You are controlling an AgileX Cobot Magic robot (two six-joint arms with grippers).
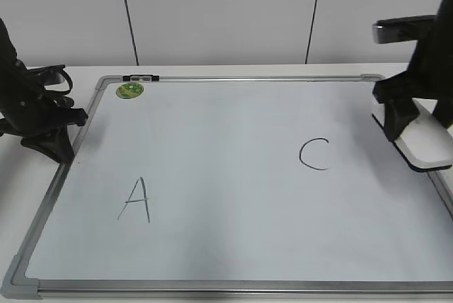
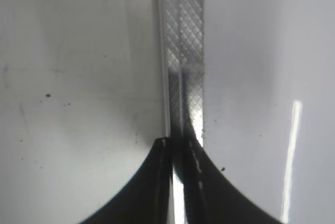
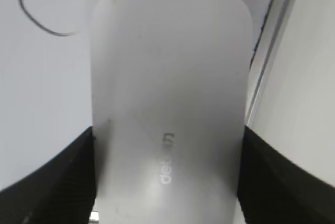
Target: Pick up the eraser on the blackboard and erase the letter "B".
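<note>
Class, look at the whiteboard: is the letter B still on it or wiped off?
Off. The whiteboard shows only the A and C, blank between.

Open whiteboard centre, crowded edges.

The whiteboard (image 1: 226, 140) lies flat on the worktop (image 1: 85, 73), its wide middle between the letter "A" (image 1: 136, 200) and the letter "C" (image 1: 314, 153) bare and open from above. At the right edge the right tool (image 1: 410, 122) clamps the eraser (image 1: 425, 144), blocking that side. The left tool (image 1: 53, 136), fingers together, sits at the left frame rail (image 2: 183, 51). A round green sticker (image 1: 130, 90) and a black clip (image 1: 140, 77) occupy the far left corner.
</note>
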